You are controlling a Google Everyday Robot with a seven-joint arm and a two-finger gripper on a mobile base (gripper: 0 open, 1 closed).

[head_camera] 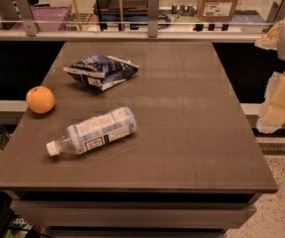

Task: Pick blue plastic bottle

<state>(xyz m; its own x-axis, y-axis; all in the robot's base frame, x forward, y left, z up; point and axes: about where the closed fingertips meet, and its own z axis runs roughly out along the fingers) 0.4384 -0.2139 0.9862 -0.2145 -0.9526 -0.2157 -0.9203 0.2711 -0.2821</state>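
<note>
The blue plastic bottle lies on its side on the brown table, left of the middle. Its white cap points to the front left, and its pale blue-and-white label shows a dark barcode patch. My gripper hangs in the air at the right edge of the view, beyond the table's right side and far from the bottle. Its pale yellow fingers stand apart, open and empty.
An orange sits near the table's left edge. A crinkled dark-blue-and-white snack bag lies behind the bottle. A rail with posts runs behind the table, with boxes beyond it.
</note>
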